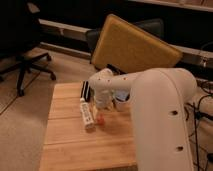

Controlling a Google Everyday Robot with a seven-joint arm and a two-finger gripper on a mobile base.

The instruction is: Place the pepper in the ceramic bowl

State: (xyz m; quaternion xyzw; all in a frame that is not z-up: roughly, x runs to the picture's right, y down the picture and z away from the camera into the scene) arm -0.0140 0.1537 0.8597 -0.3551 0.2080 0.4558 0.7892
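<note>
My arm [160, 115] is the biggest thing here. It is white and thick, it fills the right side, and it reaches to the left over the table [70, 145]. The table is made of light wooden planks and stands on a pale floor.

Behind the table a large yellow-brown board [132, 47] is leaning, tilted, with its lower corner near the back edge of the table. At the far left, well apart from the table, stands a black office chair [22, 45] on its star base.

On the table, just under my arm, is a white cup [121, 100] with a bluish top; my arm hides part of it. To the left of the cup lies a white bar [87, 115] with markings, its long side running from the back toward the front. A small black thing [86, 89] stands just behind the far end of the bar; what it is I cannot tell.

My claw [103, 102] hangs down from the end of the arm, between the bar and the cup, low over the wood. Whether it is spread or pressed together, I cannot tell.

The pepper [100, 119], small and orange-red, is directly below the claw, just beside the bar on its right. It seems to lie on the table, but I cannot tell if the claw touches it.
</note>
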